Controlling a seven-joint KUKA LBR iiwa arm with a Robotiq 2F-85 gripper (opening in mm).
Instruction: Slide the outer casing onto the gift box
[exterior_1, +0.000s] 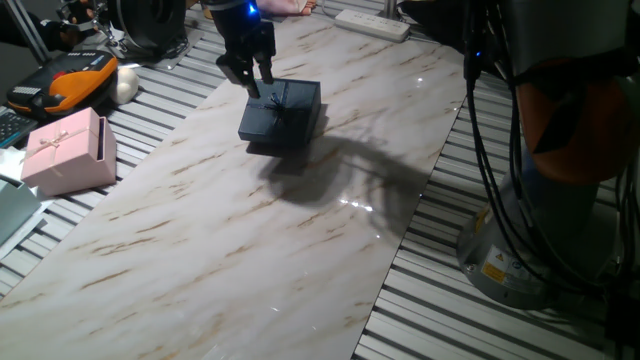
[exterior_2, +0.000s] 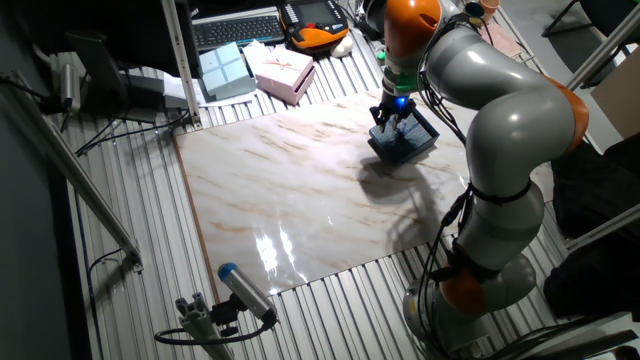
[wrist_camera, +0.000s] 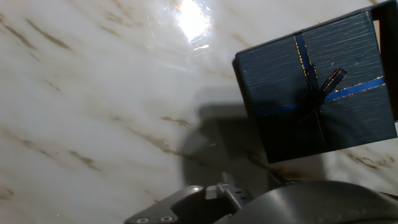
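The dark navy outer casing (exterior_1: 272, 118) with its thin ribbon bow lies on the marble board (exterior_1: 250, 230), far from the front edge. A matching navy block, the gift box (exterior_1: 305, 97), shows right behind and partly under it; I cannot tell how far they overlap. My gripper (exterior_1: 250, 76) hangs well above the casing's far left edge, fingers apart with nothing between them. In the other fixed view the gripper (exterior_2: 392, 116) is over the casing (exterior_2: 405, 143). The hand view shows the casing's bow face (wrist_camera: 317, 87) at the right; the gift box is hidden there.
A pink bow-topped box (exterior_1: 68, 152) stands on the slatted table left of the board. An orange device (exterior_1: 75, 75) and a white power strip (exterior_1: 372, 22) lie at the back. The robot's base and cables (exterior_1: 520, 230) stand right of the board.
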